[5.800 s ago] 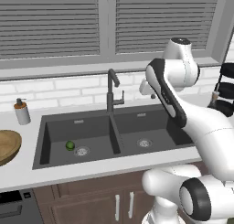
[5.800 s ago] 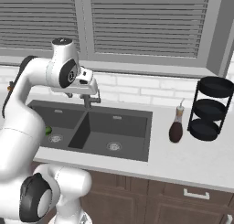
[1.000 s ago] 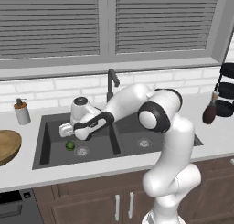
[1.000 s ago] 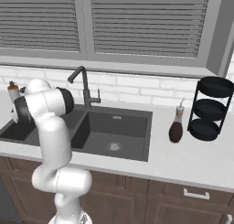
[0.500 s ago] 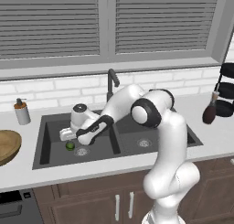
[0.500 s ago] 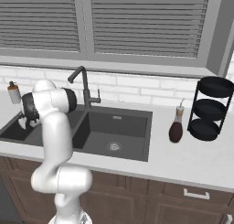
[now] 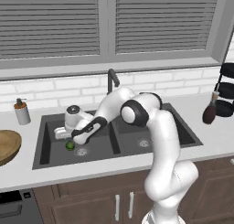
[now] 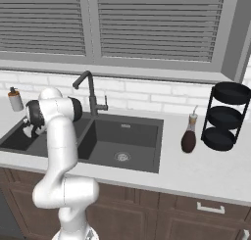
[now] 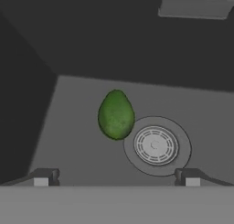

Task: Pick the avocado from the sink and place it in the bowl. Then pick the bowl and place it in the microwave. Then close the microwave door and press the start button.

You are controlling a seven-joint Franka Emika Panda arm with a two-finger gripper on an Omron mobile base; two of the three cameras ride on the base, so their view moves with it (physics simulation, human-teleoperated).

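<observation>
The green avocado (image 9: 116, 114) lies on the floor of the left basin of the dark grey sink (image 7: 45, 127), just beside the round metal drain (image 9: 155, 145). My gripper (image 9: 116, 178) hangs open right above it, one fingertip (image 9: 43, 177) on each side at the bottom of the hand view. From the left base view the avocado (image 7: 70, 145) peeks out under the hand (image 7: 68, 129), which reaches down into the basin. The wooden bowl (image 7: 7, 146) rests on the counter at the far left. The microwave is out of view.
A tall dark faucet (image 7: 111, 80) stands behind the divider between the two basins. A soap bottle (image 7: 21, 111) is on the counter left of the sink. On the right stand a dark brown bottle (image 8: 188, 135) and a black tiered rack (image 8: 223, 117).
The hand has sunk lower into the left basin and closer over the avocado. The jaws stay open. The avocado has not moved.
</observation>
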